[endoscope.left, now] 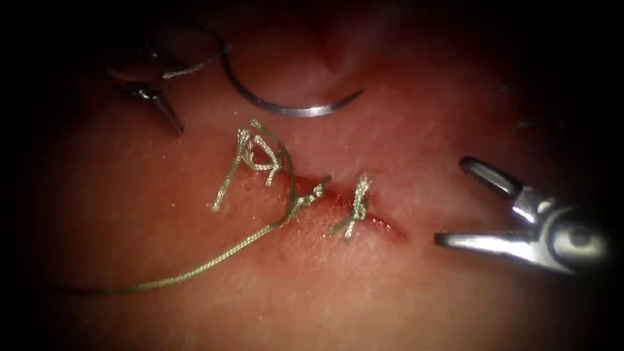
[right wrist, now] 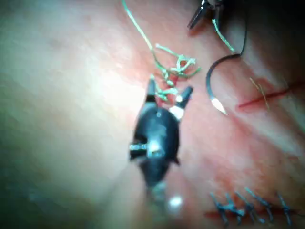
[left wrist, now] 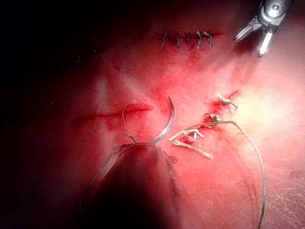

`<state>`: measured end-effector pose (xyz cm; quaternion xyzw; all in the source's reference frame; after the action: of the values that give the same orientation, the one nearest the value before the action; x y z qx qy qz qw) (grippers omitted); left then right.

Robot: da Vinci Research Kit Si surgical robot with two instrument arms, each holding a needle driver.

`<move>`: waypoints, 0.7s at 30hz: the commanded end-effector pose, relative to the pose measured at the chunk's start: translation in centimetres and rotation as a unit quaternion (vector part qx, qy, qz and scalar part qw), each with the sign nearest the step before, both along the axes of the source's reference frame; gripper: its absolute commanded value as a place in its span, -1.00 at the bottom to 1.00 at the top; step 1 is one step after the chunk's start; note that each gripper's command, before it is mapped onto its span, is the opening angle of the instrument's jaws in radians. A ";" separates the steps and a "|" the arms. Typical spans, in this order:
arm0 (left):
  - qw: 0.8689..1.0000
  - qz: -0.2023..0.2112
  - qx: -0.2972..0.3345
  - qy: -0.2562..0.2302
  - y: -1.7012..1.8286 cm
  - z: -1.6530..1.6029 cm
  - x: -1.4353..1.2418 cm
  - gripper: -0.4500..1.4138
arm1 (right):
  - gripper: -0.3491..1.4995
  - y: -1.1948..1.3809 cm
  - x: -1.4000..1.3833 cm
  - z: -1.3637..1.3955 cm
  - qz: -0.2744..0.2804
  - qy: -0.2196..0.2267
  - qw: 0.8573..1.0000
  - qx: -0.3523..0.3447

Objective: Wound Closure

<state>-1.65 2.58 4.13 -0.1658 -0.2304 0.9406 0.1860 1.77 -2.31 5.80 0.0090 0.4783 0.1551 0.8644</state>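
The pink, moist pork tissue [endoscope.left: 403,149] carries a short red cut [endoscope.left: 351,208], the landmark here. Two pale green knotted stitches [endoscope.left: 357,201] cross the cut, and red fluid [endoscope.left: 383,224] lines its right end.

The curved steel needle [endoscope.left: 286,104] lies free on the tissue above the cut, not in the tissue, its sharp tip pointing up and right. Pale green braided thread [endoscope.left: 195,270] runs from the stitch at the cut's left end, trailing down and left of the cut; another length leads from the needle's blunt end to the left arm's dark metal pincer [endoscope.left: 153,81].

That left pincer sits up and left of the cut, jaws open, just beside the needle's blunt end.

The right arm's shiny silver pincer [endoscope.left: 455,205] hovers just right of the cut, jaws spread wide apart, holding nothing. In the right wrist view its tips [right wrist: 169,93] frame the knotted stitches.
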 end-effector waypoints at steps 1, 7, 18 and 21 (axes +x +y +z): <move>1.000 -0.005 -0.004 -0.001 0.07 0.01 -0.03 0.69 | 0.98 0.00 0.03 0.12 0.002 -0.001 1.000 -0.001; 1.000 -0.006 0.000 -0.004 0.08 -0.04 0.06 0.62 | 0.96 0.01 0.00 0.13 0.003 -0.003 1.000 -0.002; 0.998 0.023 0.061 -0.020 -0.51 0.40 -0.08 0.46 | 0.94 0.01 0.00 0.15 0.005 -0.003 1.000 0.000; 0.994 0.044 0.097 -0.013 -0.77 0.53 -0.05 0.46 | 0.94 0.01 0.00 0.14 0.005 -0.003 1.000 0.000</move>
<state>-1.62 1.73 4.61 -0.1422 -0.3400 0.9166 0.1549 1.69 -2.29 5.88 0.0058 0.4748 0.1597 0.8655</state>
